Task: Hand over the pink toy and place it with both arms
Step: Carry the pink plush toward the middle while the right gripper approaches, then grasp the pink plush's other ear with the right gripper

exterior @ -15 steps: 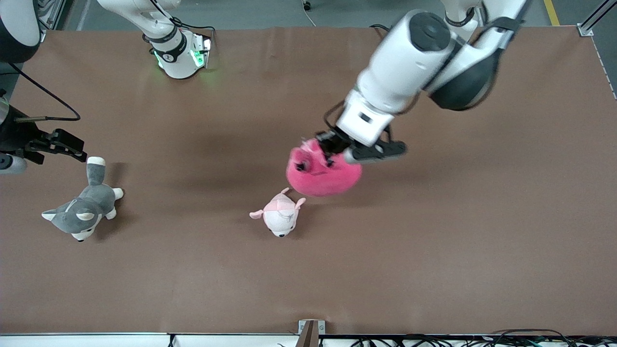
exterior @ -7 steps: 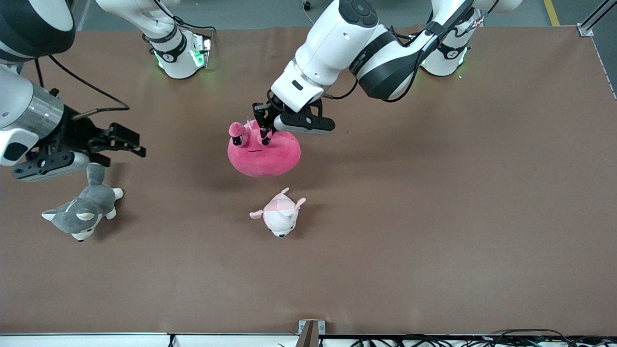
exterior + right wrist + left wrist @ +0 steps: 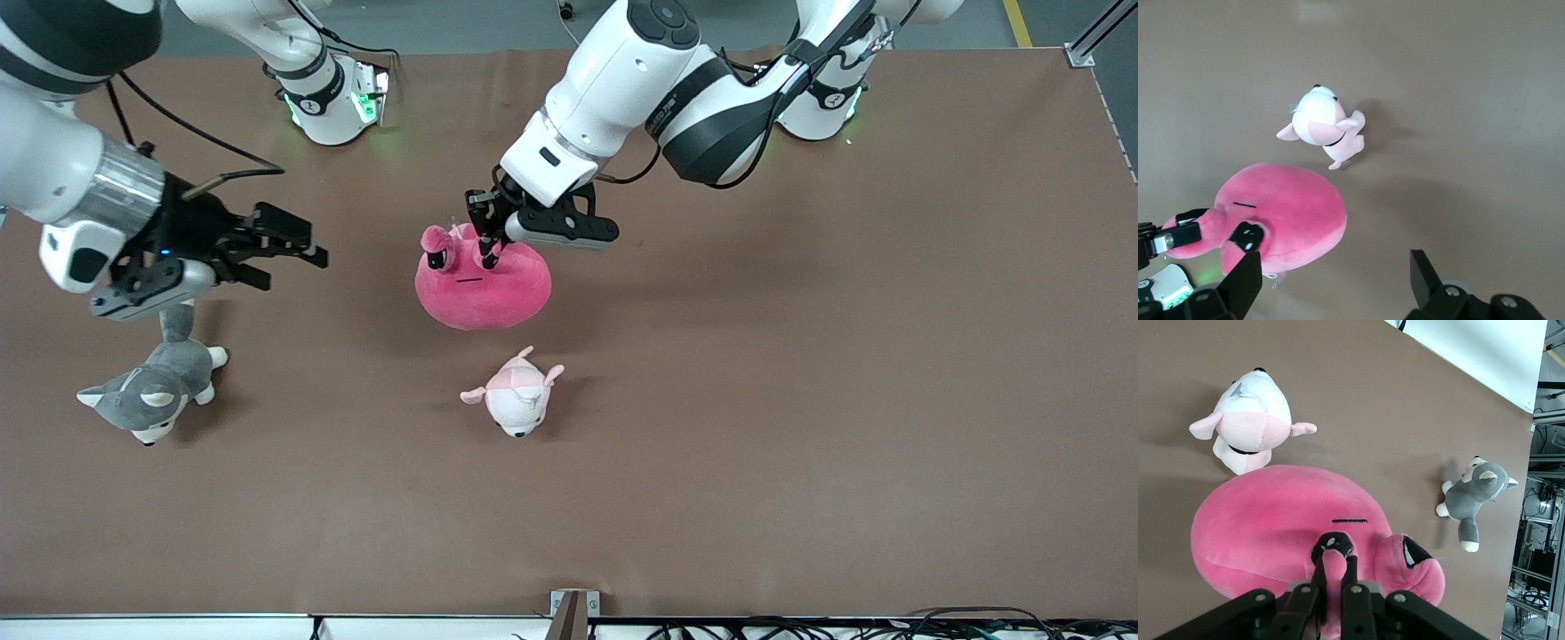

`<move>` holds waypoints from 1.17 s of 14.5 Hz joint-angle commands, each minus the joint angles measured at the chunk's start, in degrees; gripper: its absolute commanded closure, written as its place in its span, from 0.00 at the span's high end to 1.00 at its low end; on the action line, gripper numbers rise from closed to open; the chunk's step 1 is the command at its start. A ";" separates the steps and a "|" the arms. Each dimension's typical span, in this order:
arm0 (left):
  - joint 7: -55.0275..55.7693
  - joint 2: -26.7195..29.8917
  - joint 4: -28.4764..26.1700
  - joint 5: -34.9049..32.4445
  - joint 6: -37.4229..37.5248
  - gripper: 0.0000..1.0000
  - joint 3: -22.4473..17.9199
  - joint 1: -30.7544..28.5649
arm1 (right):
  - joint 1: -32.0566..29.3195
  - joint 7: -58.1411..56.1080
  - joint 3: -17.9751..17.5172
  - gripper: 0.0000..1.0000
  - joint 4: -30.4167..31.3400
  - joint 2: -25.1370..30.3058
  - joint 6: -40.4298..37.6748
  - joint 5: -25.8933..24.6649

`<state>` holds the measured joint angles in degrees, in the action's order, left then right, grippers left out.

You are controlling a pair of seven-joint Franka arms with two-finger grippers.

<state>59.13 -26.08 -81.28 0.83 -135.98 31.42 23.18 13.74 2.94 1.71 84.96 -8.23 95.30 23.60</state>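
Note:
The pink toy, a round hot-pink plush with black eyes, hangs above the middle of the table. My left gripper is shut on one of its eye stalks from above; in the left wrist view the fingers pinch the stalk of the toy. My right gripper is open and empty, in the air toward the right arm's end of the table, apart from the toy. In the right wrist view the toy shows between and ahead of the spread fingers.
A small pale pink-and-white plush lies on the brown table, nearer the front camera than the pink toy. A grey-and-white husky plush lies under the right arm's wrist.
My left gripper carried the pink toy toward the right arm's end and now holds nearly still. My right gripper has moved in toward the toy, fingers open.

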 commanded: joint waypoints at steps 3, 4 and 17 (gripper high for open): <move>0.81 -0.11 0.77 -1.18 -0.17 0.00 -0.30 0.29 | 4.10 4.80 0.49 0.90 -0.15 -1.52 0.24 1.27; 0.81 -0.11 0.77 -1.18 -0.17 0.00 -0.30 0.29 | 4.45 4.80 0.49 0.86 -0.15 -1.79 0.06 1.18; 0.98 0.15 0.51 -1.18 -0.17 0.00 -0.30 0.20 | 9.37 10.69 0.49 0.83 -0.23 -3.99 0.24 3.20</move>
<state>59.13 -26.08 -81.28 0.83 -135.97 31.26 23.18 22.35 12.52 1.70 84.97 -11.85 95.53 25.73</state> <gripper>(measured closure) 0.894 0.172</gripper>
